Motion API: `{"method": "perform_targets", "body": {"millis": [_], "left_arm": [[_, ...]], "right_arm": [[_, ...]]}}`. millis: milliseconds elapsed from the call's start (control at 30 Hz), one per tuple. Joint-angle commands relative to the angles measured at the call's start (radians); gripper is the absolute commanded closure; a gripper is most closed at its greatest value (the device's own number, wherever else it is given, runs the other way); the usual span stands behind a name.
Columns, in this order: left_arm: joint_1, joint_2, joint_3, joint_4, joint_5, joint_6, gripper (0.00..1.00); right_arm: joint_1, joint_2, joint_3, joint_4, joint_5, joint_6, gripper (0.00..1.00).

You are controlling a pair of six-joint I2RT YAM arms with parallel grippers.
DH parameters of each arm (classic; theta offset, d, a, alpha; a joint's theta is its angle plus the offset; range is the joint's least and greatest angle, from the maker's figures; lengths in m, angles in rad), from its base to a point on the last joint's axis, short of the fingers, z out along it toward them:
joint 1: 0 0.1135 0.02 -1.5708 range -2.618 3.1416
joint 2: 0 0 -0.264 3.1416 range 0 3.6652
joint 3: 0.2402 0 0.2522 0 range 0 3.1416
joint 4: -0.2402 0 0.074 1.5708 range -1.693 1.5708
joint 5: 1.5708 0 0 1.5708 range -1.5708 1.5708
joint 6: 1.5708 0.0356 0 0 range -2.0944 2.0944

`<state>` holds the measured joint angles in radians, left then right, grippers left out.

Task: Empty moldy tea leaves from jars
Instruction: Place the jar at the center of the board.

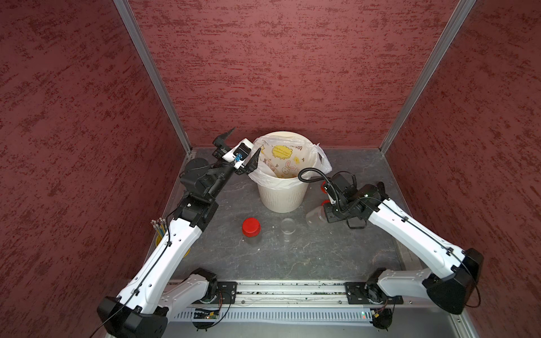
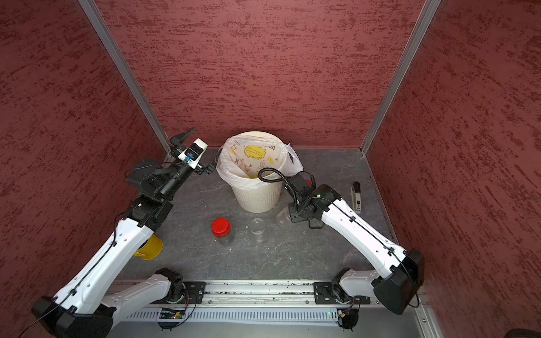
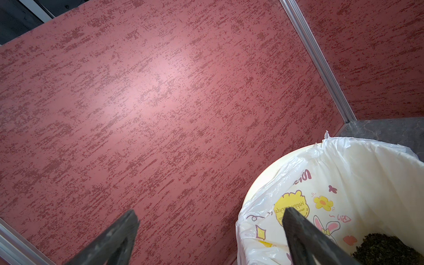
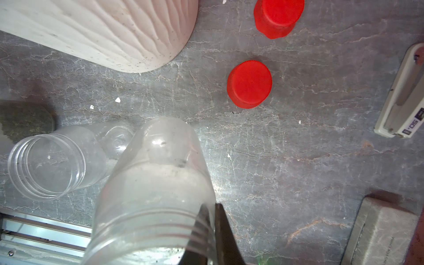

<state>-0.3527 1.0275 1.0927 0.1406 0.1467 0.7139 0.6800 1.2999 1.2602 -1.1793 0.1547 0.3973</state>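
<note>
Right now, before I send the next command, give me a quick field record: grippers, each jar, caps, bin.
left gripper: open, empty, at the bin's rim
right gripper: shut on the held jar's rim
held jar: uncapped, empty, tilted
capped jar: upright, red cap on, holds tea leaves
open jar: upright, uncapped, empty
loose caps: two, on the table beside the bin
bin: bagged, dumped leaves inside

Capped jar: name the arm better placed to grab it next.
Left, likely: the left end effector is open and empty, with the capped jar standing left of centre. The right end effector is shut on an empty jar.
</note>
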Motion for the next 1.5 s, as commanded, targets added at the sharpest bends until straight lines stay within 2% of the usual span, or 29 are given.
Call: {"method": "perform_targets", "body": {"millis": [0, 700, 833, 1467], "left_arm": [[0.006, -0.008, -0.006, 0.006, 0.010, -0.009, 0.00], [0.006, -0.010, 0.001, -0.018, 0.034, -0.009, 0.00], [0.006, -0.011, 0.000, -0.027, 0.038, -0.007, 0.00], [0.006, -0.012, 0.004, -0.036, 0.047, -0.007, 0.00]], "right_arm": [[0.010, 0.005, -0.030, -0.001, 0.033, 0.046, 1.00], [0.013, 0.093, -0.108, 0.072, 0.074, 0.060, 1.00], [0.013, 0.106, -0.108, 0.073, 0.082, 0.055, 0.95], [0.013, 0.124, -0.156, 0.127, 0.059, 0.051, 0.90]]}}
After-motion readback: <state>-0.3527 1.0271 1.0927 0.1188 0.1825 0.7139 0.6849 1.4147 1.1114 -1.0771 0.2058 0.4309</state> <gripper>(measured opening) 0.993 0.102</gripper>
